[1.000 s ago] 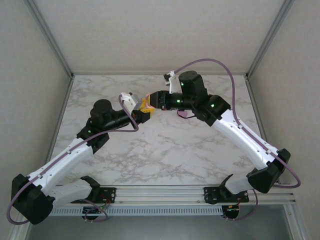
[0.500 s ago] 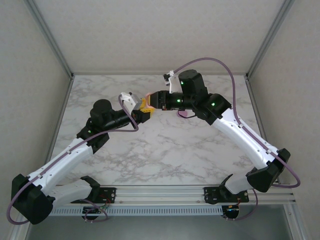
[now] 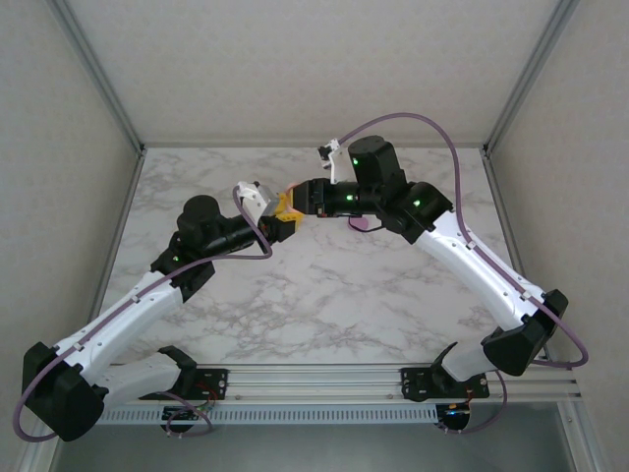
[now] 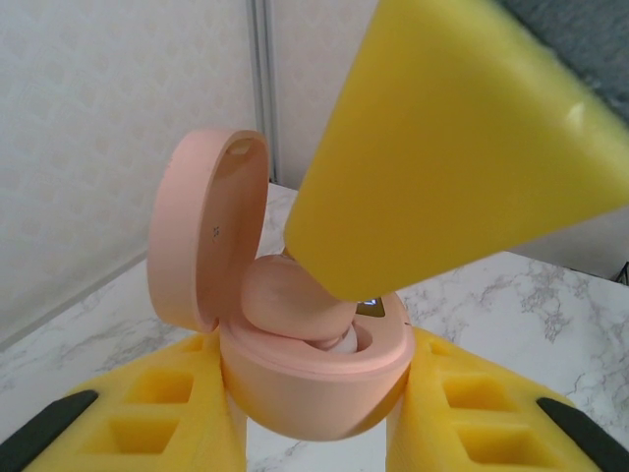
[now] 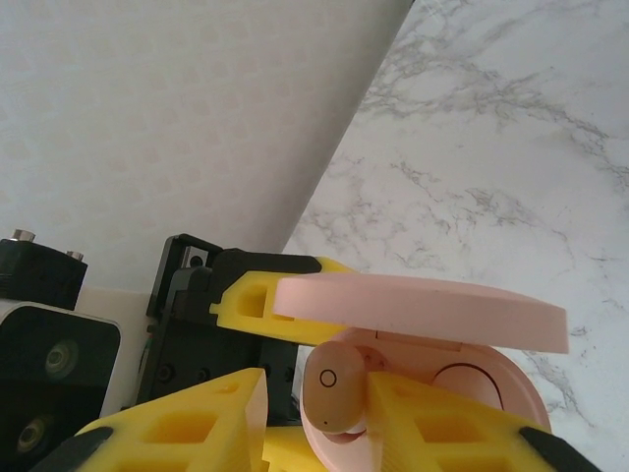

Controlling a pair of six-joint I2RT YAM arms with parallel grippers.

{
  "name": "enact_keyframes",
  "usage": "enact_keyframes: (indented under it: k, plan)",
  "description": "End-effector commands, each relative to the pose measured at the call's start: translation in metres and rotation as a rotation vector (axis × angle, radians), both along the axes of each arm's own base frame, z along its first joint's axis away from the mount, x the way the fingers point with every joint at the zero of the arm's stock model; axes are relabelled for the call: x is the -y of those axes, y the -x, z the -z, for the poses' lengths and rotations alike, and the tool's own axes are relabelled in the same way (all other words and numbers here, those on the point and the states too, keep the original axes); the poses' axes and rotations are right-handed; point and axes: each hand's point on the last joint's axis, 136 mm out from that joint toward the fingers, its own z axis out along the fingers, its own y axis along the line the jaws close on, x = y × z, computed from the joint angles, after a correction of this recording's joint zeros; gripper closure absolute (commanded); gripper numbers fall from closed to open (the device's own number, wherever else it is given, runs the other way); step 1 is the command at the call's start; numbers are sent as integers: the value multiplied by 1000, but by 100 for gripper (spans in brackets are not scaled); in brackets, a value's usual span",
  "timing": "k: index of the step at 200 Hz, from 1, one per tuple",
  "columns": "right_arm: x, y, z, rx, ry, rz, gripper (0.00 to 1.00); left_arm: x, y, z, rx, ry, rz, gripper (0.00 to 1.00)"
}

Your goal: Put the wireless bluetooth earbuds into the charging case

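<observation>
- Since the earlier frame, the right arm has turned its wrist slightly and drifted a touch to the left in the top view. The left arm and the charging case [image 4: 314,379] have stayed where they were, held up over the marble table [image 3: 324,285].
- The left gripper [image 4: 314,433] clamps the charging case from both sides. Its yellow fingers [image 4: 147,413] press against the lower shell, and the lid [image 4: 201,231] stands hinged open above the left side of the case.
- The right gripper [image 5: 329,433] is part open, with one finger against a pink earbud [image 5: 332,385]. In the right wrist view the bud sits at the mouth of the case, just under the raised lid.
- In the left wrist view one right-hand finger [image 4: 442,147] reaches down over the case from the upper right, and the bud's rounded body already lies in the cavity.
- The step in hand looks like seating this bud in its well. The insertion seems nearly done, though the views do not show whether the bud is fully down.
- The next move likely calls for a small downward press, then easing the right finger away without dragging the bud back out. The left grip must stay steady so the case does not twist.
- After that, the right gripper would need to back away from the case without catching the lid.
</observation>
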Motion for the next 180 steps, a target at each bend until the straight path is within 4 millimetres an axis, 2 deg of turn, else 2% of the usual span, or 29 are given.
enact_keyframes:
  k: [1,66,105,131,167,180]
  plan:
    - [3,9,-16,30,-15,-16,66,1,2,-22,45,41,-2,78]
    - [10,14,-22,42,-20,-3,65,0,2,-23,46,44,-6,78]
    - [14,18,-37,83,-60,-6,65,0,2,-22,47,40,-4,78]
    - [35,11,-47,166,-43,97,64,1,5,-22,54,38,9,78]
    - [81,-19,-46,215,41,361,61,8,21,-22,89,18,109,78]
    - [82,-24,-46,212,60,373,57,10,25,-20,100,-5,132,78]
